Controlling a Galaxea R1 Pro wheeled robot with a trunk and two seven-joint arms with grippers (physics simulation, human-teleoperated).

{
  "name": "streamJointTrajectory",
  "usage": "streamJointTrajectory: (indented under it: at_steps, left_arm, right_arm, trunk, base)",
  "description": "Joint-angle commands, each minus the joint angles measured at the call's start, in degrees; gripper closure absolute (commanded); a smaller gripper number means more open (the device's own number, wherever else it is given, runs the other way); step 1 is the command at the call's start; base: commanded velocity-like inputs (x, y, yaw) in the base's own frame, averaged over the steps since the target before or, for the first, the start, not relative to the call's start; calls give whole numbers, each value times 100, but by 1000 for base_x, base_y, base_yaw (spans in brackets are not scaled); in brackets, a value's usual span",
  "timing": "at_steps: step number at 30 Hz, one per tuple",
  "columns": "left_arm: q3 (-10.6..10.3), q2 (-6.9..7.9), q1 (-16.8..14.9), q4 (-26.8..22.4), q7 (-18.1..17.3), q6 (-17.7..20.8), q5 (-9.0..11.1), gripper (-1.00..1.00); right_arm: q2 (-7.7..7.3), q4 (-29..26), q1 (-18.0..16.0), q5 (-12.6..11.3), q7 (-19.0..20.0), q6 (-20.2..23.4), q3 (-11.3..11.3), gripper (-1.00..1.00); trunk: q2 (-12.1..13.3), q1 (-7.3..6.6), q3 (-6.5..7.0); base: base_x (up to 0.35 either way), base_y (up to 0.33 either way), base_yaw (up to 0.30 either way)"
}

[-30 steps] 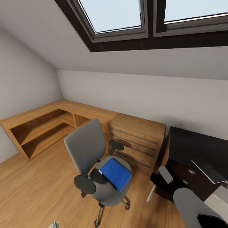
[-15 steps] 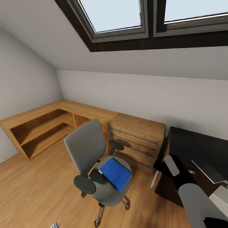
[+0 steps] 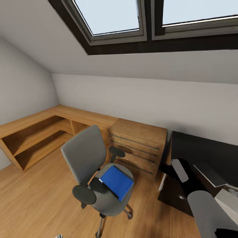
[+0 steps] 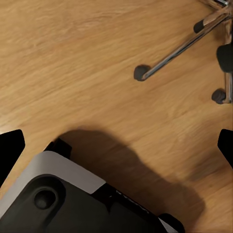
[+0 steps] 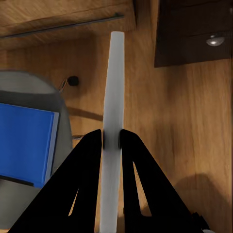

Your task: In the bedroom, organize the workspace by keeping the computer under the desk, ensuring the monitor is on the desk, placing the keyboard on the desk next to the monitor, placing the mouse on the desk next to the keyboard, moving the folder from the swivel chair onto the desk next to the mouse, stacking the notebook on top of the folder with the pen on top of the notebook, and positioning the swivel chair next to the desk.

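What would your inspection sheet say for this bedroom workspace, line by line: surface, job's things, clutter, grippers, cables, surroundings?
Surface: dark desk at the right, partly behind the robot's arm.
Job's things: blue folder lies on the seat of the swivel chair; the chair stands apart from the desk.
Clutter: nothing seen.
Grippers: right gripper shut on a thin pale slab, possibly the keyboard; left gripper open over the wooden floor.
Cables: nothing seen.
Surroundings: wooden drawer unit, low shelving, skylights.

Blue folder [image 3: 117, 182] flat on swivel chair [image 3: 86, 155]
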Motion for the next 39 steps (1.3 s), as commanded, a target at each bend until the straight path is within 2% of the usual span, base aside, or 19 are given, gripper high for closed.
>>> streamJointTrajectory:
  at_steps: [1, 7, 8, 12, 14, 17, 18, 23, 24, 32, 39]
  left_arm:
    - [24, -3, -2, -6, -12, 42, 47, -100]
    - [22, -8, -2, 9, -12, 36, 46, -100]
    - [20, -22, -2, 11, -12, 34, 46, -100]
    - [18, -71, -2, 12, -14, 32, 39, -100]
    - [14, -98, -2, 15, -16, 31, -22, -100]
    - [14, -124, -2, 18, -14, 30, -160, -100]
    - [15, -152, -2, 20, -14, 28, -280, -100]
    - [16, -241, -2, 21, -13, 10, -582, -100]
    - [17, -266, -2, 22, -13, -41, -689, -100]
    - [7, -314, -2, 228, -12, -576, -1022, -100]
    - [7, -355, -2, 342, -12, -761, -1396, -100]
  right_arm:
    - [-1, -22, -5, -53, -57, 9, 13, 100]
    - [-137, -121, -3, 8, -57, 21, 57, 100]
    - [-197, -157, -3, 14, -57, 23, 63, 100]
    - [-282, -232, -3, 20, -58, 27, 69, 100]
    - [-346, -267, -3, 22, -57, 30, 71, 100]
    - [-402, -285, -3, 23, -57, 29, 72, 100]
    - [-426, -292, -3, 24, -57, 27, 73, 100]
    - [-459, -300, -3, 24, -58, 29, 73, 100]
    - [-466, -301, -3, 24, -61, 29, 73, 100]
    - [-481, -304, -3, 24, -58, 33, 73, 100]
    - [-580, -304, -3, 19, -57, 33, 73, 100]
  trunk:
    - [-11, 3, -8]
    - [-11, 3, 10]
    - [-11, 3, 13]
    - [-11, 3, 25]
    - [-11, 3, 31]
    - [-11, 3, 40]
    - [-11, 3, 42]
    - [-11, 3, 57]
    - [-11, 3, 59]
    - [-11, 3, 78]
    - [-11, 3, 82]
  base:
    - [0, 0, -220]
    - [0, 0, -232]
    - [0, 0, -237]
    - [0, 0, -238]
    - [0, 0, -239]
    - [0, 0, -240]
    - [0, 0, -240]
    - [0, 0, -240]
    - [0, 0, -240]
    - [0, 0, -241]
    - [-32, -53, -245]
